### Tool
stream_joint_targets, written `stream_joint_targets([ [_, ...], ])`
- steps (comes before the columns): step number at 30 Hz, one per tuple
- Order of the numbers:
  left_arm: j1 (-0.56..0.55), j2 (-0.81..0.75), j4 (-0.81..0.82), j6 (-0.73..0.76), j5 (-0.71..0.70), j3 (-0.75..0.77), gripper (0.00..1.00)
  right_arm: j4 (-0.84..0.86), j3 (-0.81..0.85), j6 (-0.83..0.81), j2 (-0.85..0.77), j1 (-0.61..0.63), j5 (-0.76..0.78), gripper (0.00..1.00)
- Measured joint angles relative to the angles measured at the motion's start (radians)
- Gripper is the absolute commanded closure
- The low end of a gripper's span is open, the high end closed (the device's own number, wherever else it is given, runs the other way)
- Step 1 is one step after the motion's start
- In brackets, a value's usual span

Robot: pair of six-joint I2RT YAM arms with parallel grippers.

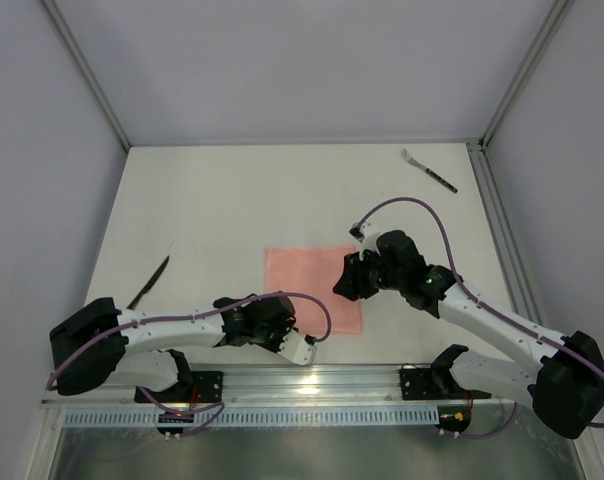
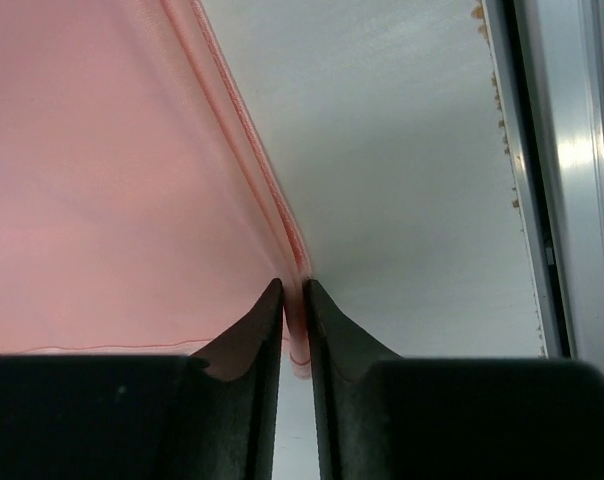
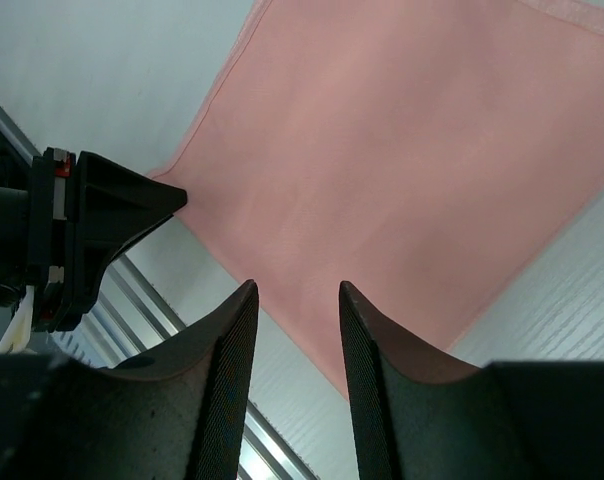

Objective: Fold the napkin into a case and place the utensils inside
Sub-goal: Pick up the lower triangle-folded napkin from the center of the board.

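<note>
Fingers [image 2: 244, 345] of the left claw [image 2: 293, 292] pinched the thick, folded hem of the napkin [image 2: 112, 180]. The right claw [image 3: 297, 292] hung open over another edge. The soft, thin, pink square lay flat near the front of the smooth white table [image 1: 232, 200]. The skinny fork [image 1: 429, 170] lay far off, by plain grey walls [image 1: 282, 60].

White table [image 1: 232, 200] between pale grey walls [image 1: 282, 60], aluminium posts [image 1: 85, 70] at corners.
</note>
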Motion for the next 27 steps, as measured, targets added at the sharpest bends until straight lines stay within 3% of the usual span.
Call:
stream_joint_targets([
  [1, 0.0, -0.002, -0.005, -0.003, -0.002, 0.0, 0.97, -0.002, 0.0, -0.013, -0.009, 0.0, -0.005, 0.58],
  [2, 0.0, -0.003, -0.014, -0.011, -0.002, 0.0, 1.0, -0.008, 0.001, -0.027, -0.02, 0.0, -0.007, 0.58],
  [8, 0.021, -0.031, -0.075, -0.026, 0.036, 0.005, 1.0, -0.065, 0.011, -0.18, -0.159, 0.0, 0.007, 0.57],
  [20, 0.204, -0.021, -0.256, -0.052, 0.221, 0.19, 1.0, -0.156, -0.045, -0.692, -0.514, 0.027, 0.008, 0.5],
  [23, 0.236, 0.001, -0.282, -0.056, 0.253, 0.219, 1.0, -0.161, -0.109, -0.734, -0.542, 0.122, 0.039, 0.5],
  [27, 0.264, 0.043, -0.321, -0.058, 0.289, 0.253, 1.0, -0.159, -0.172, -0.737, -0.538, 0.409, 0.214, 0.49],
])
